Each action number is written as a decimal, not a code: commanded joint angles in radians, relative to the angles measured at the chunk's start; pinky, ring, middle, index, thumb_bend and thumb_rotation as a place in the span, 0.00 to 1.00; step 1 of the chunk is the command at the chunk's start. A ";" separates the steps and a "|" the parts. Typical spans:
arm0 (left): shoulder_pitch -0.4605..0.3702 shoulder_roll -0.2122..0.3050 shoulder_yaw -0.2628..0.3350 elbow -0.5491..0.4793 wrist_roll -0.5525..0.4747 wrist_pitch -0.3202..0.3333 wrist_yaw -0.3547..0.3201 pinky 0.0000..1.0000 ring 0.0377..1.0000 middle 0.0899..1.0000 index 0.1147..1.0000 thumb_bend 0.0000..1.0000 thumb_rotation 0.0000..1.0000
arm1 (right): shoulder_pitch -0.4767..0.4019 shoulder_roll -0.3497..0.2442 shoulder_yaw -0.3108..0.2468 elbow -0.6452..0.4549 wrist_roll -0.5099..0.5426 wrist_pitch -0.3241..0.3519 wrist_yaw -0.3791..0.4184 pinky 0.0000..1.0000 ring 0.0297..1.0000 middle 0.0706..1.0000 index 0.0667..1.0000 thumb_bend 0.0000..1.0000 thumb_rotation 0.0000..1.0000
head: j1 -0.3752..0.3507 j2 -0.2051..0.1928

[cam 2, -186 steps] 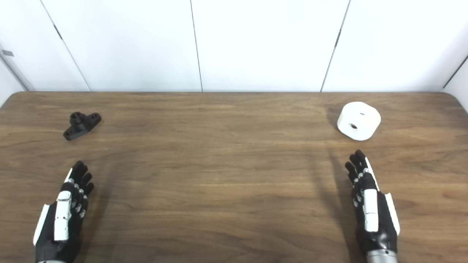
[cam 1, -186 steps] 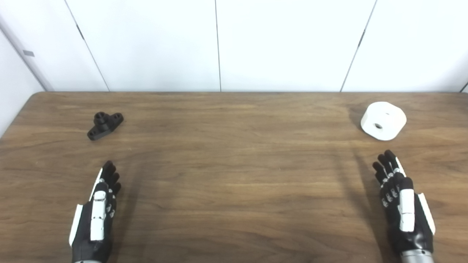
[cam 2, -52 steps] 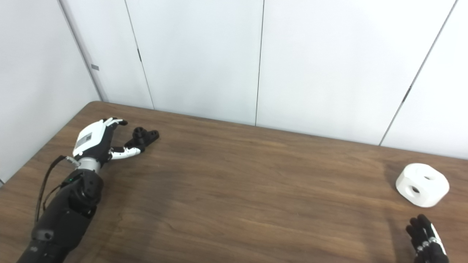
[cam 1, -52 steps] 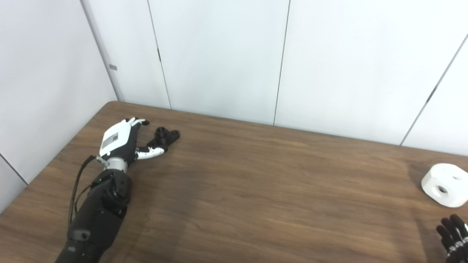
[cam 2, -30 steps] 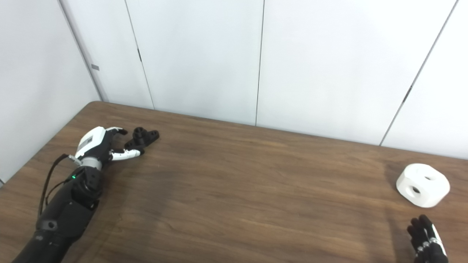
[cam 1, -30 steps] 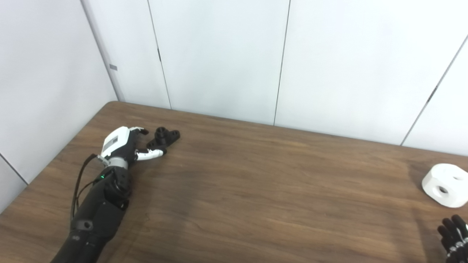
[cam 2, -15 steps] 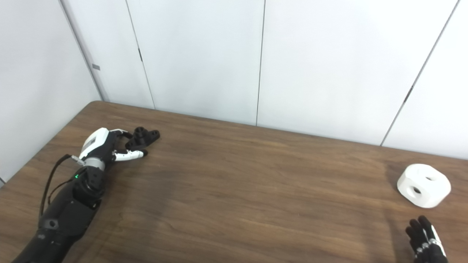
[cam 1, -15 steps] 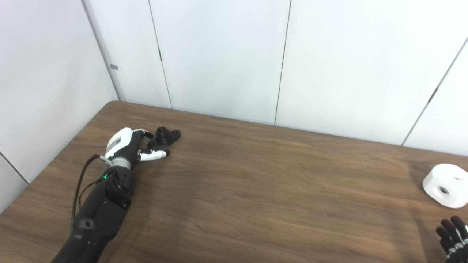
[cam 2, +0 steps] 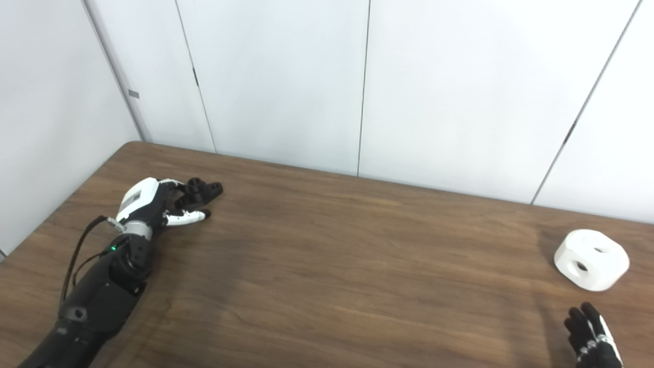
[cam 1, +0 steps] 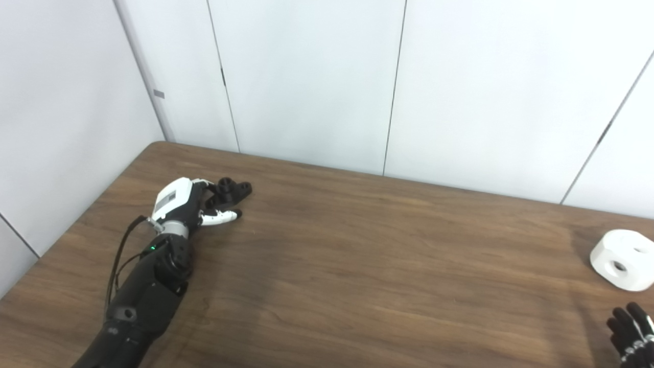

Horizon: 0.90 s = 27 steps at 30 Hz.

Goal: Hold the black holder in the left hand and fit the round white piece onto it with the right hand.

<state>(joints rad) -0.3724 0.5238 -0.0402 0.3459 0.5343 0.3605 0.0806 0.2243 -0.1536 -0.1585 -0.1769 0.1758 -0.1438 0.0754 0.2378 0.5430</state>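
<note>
The black holder (cam 1: 233,188) lies on the wooden table (cam 1: 357,266) near its far left corner. My left hand (cam 1: 190,207) reaches it from the near side, fingers curling over its left end and thumb stretched out along its near side; the hand is partly closed around it but I cannot tell whether it grips. The holder still rests on the table. The round white piece (cam 1: 622,259) with holes in it sits at the far right. My right hand (cam 2: 592,337) is held on edge above the table at the bottom right corner, fingers straight and close together, empty, a little short of the white piece.
White wall panels (cam 1: 317,76) stand behind the table's far edge and along its left side. Bare wood stretches between the holder and the white piece.
My left hand has slid forward and right onto the holder, its fingers curling over it. The holder, the white piece and my right hand have stayed in place.
</note>
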 commanded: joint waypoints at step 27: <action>-0.023 0.018 0.000 0.022 0.016 -0.056 0.090 1.00 0.97 0.84 0.43 0.53 0.07 | 0.072 0.037 0.014 0.048 0.016 -0.005 0.002 1.00 0.96 0.94 0.94 0.61 1.00 | 0.001 0.006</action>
<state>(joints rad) -0.3725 0.5284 -0.0514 0.3675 0.5383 0.3257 0.1341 0.2308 -0.1534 -0.1560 -0.1826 0.1819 -0.1436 0.0765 0.2378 0.5476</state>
